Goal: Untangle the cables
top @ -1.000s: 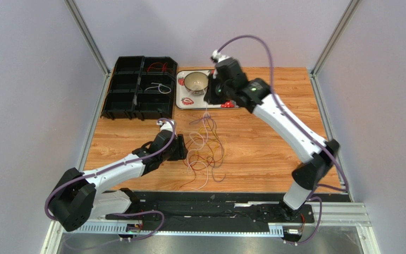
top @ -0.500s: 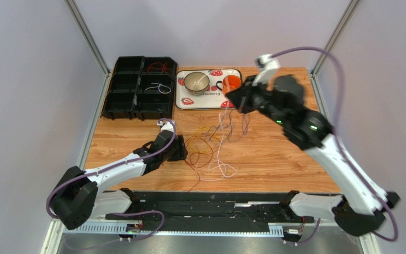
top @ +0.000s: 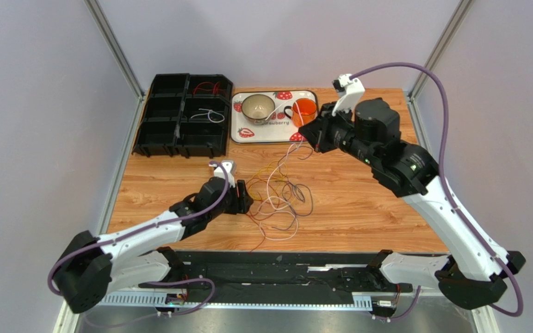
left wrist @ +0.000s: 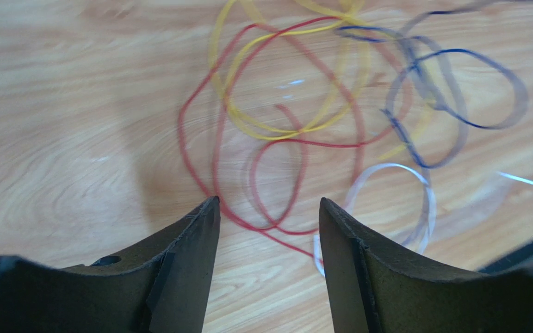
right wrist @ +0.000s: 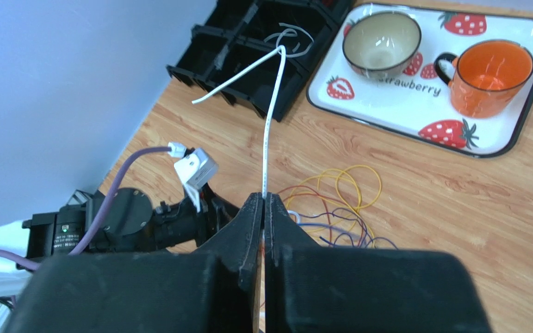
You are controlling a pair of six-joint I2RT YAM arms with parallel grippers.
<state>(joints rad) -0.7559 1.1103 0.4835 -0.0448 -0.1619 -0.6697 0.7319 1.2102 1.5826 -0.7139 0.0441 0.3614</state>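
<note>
A: L fingers (left wrist: pixel 186 263)?
B: Spread, just beside cables (top: pixel 280 198) heaped on desk (top: pixel 366 208) centre
A: R fingers (right wrist: pixel 247 229)?
B: Pinching one white cable (right wrist: pixel 269 125), high above desk; strand runs up from the tips

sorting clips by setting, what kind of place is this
Probably a robotics lab test cell: blank grey panel walls enclose a wooden table with staged props, a strawberry tray and a black compartment bin.

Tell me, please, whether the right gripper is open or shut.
Shut: the right gripper pinches a white cable, with no gap showing.
</note>
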